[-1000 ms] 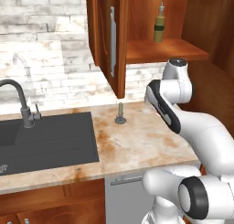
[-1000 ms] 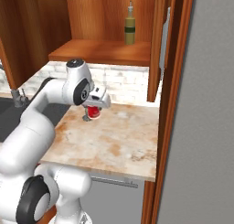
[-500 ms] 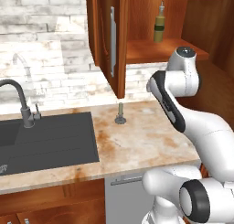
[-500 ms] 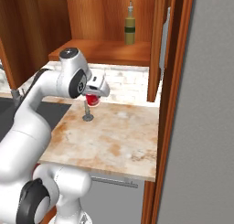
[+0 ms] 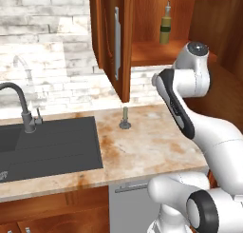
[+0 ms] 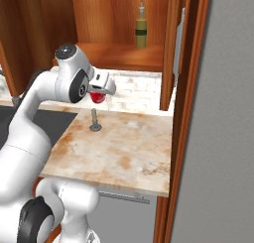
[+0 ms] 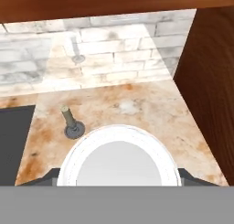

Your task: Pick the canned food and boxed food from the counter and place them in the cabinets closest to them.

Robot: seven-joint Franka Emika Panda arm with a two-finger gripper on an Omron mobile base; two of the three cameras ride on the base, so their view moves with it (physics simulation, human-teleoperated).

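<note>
**Can lifted, shelf next**

The end effector (image 6: pixel 100 91) is clamped on the can (image 6: pixel 97 96), whose red body shows under the white hand in the right base view and whose pale round top (image 7: pixel 119 157) sits between the finger tips in the hand view. The can hangs in the air above the surface (image 6: pixel 124 148), below the open cabinet (image 6: pixel 119 56). Beneath it a small grey post (image 6: pixel 94 120) stands on the surface, beside the dark sink (image 5: pixel 47 146). Farther back, an olive bottle (image 6: pixel 141 32) stands on the cabinet shelf. By the look of it, the pick is done; the can is not yet on the shelf. No box can be made out, so that half of the job appears to remain.
</note>
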